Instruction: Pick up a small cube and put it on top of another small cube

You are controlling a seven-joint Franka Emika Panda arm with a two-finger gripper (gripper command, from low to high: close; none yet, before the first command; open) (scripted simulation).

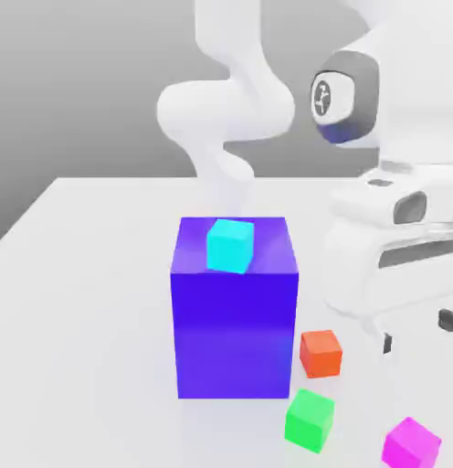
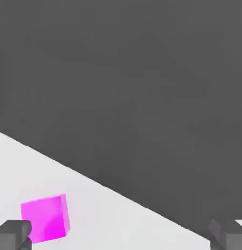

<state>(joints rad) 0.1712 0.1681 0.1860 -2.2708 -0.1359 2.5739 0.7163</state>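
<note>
A small cyan cube (image 1: 230,245) rests on top of a tall blue block (image 1: 235,320). On the white table in front lie an orange cube (image 1: 321,354), a green cube (image 1: 309,419) and a magenta cube (image 1: 411,443). My gripper (image 1: 417,331) hangs at the exterior view's right, above the table between the orange and magenta cubes. In the hand view the gripper (image 2: 120,237) is open, its two dark fingertips (image 2: 13,235) set wide apart with nothing between them. The magenta cube (image 2: 45,218) sits close beside one fingertip.
The white table (image 1: 84,302) spreads to the exterior view's left of the blue block. The arm's white links (image 1: 226,110) rise behind the block. In the hand view the table's edge (image 2: 118,195) runs diagonally against a dark grey background.
</note>
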